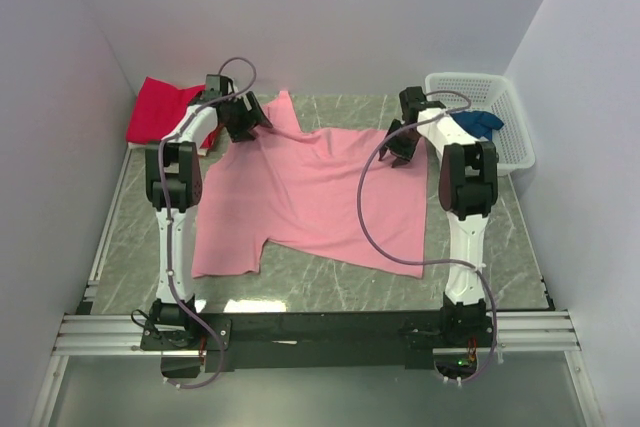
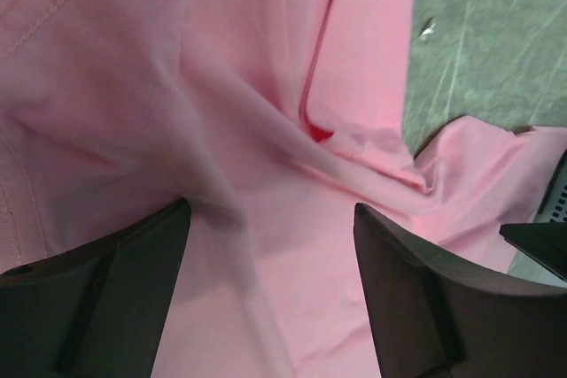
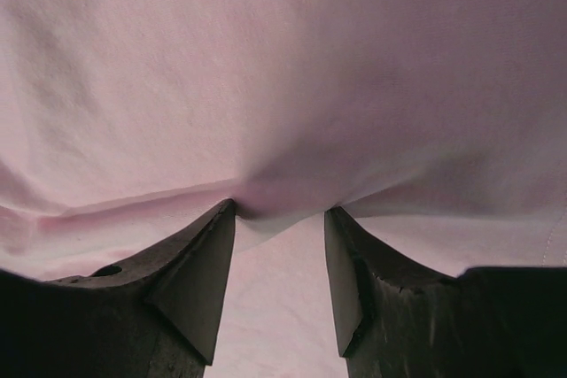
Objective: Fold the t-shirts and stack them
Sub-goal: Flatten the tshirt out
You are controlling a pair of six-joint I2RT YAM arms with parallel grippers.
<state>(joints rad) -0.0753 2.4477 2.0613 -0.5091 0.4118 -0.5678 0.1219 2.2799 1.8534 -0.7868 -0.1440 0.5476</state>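
Magenta-red t-shirt (image 1: 160, 107) lies bunched at upper left, left end effector (image 2: 272, 208) hangs released over the light pink t-shirt (image 1: 320, 197) spread mid-counter (image 1: 330, 282), right end effector (image 3: 279, 210) meets a puckered fold at its upper-right corner, grip undeterminable, and dark blue t-shirt (image 1: 480, 124) sits in the basket (image 1: 500, 152) at upper right.

**Q:** What surface is shown, and how is it enclosed?
**A:** A grey-green marbled tabletop (image 1: 300, 292) is shown, enclosed by plain pale lavender walls (image 1: 300, 7) at back and sides. An aluminium rail (image 1: 100, 333) is mounted along its near edge. Soft, even lighting is seen.
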